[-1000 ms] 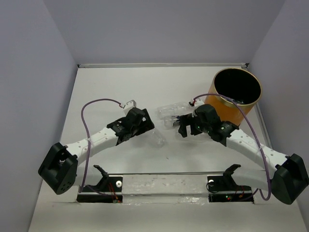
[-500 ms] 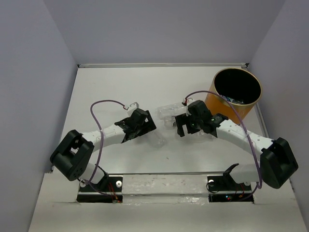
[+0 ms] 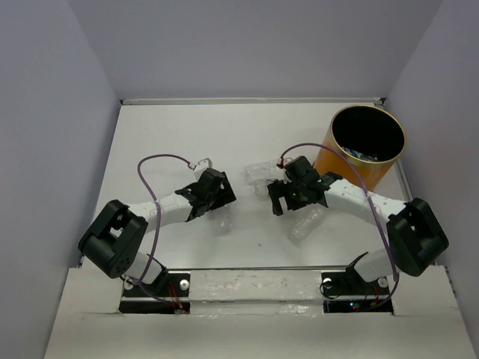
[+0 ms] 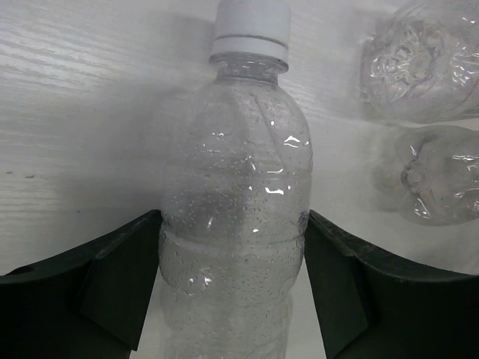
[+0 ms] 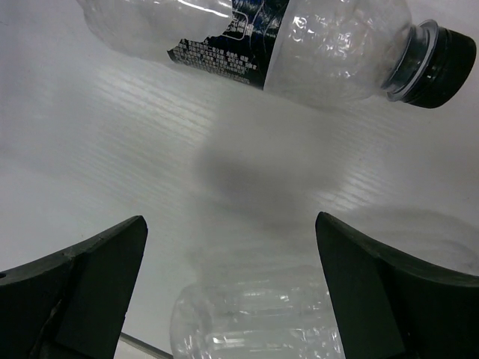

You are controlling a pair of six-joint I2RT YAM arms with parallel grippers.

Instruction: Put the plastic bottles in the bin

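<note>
My left gripper (image 3: 219, 203) is closing on a clear plastic bottle (image 4: 233, 202) with a white cap, with a finger on either side of it; that bottle shows faintly in the top view (image 3: 222, 222). My right gripper (image 3: 278, 200) is open and empty, low over the table (image 5: 230, 221). A labelled bottle with a dark cap (image 5: 299, 45) lies just ahead of it, and a clear bottle (image 5: 254, 321) lies under it. Two bottles (image 3: 258, 173) lie between the grippers. Another bottle (image 3: 307, 224) lies by the right forearm. The orange bin (image 3: 358, 168) stands at the back right.
Something blue and white (image 3: 361, 155) lies inside the bin against its near wall. Two bottle bases (image 4: 430, 183) show to the right in the left wrist view. White walls close in the table on three sides. Purple cables loop over both arms.
My left gripper has lowered around the bottle. My right arm has turned and lowered, with a bottle beside its forearm.
</note>
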